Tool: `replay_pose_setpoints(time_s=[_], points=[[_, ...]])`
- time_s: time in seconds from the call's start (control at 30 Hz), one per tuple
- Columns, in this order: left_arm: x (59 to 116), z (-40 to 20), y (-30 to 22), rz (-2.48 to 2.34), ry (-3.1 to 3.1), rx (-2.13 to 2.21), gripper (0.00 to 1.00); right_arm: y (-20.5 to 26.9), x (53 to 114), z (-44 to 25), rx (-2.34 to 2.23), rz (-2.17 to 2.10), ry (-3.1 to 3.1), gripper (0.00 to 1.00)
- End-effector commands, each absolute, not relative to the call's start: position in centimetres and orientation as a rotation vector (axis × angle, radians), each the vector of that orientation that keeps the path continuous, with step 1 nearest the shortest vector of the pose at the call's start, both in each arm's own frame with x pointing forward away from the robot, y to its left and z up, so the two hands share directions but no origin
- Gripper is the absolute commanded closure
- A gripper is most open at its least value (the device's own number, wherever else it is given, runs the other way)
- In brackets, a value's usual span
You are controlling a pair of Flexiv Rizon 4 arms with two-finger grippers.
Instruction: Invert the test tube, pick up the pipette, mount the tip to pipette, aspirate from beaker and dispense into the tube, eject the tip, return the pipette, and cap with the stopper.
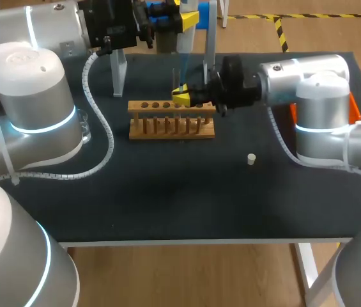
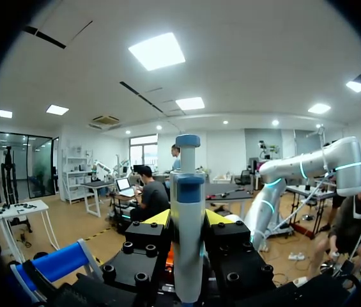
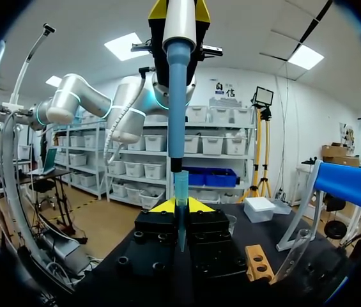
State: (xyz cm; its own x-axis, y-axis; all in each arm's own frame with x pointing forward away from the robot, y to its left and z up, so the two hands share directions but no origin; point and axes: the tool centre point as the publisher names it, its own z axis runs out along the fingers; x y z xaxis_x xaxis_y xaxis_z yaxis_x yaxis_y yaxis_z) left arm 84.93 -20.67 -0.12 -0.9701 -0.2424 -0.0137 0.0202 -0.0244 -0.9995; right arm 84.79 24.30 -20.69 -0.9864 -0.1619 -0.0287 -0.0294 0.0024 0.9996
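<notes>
Pipette tip (image 3: 181, 185) partly hidden within right pincer (image 3: 180, 205)

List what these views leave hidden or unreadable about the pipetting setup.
Beaker: head view, mostly hidden behind the left arm.
Liquid level in the test tube: right wrist view, too faint.
Orange object: head view, mostly covered by the right arm.
Pipette: left wrist view, lower end out of sight.
</notes>
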Motion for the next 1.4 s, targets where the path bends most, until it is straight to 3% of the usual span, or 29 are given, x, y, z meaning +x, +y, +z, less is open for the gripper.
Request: replay_pose_setpoints(time_s=[0.03, 1.4], points=[[84.92, -0.13, -20.63, -2.111, 2.06, -0.237, 1.0, 24.4, 84.71, -20.64, 0.211, -2.147, -2.152, 1.0], [84.92, -0.13, -20.63, -2.111, 2.06, -0.237, 1.0, 24.19, 84.5, -20.75, 0.204, -2.158, -2.137, 1.0]])
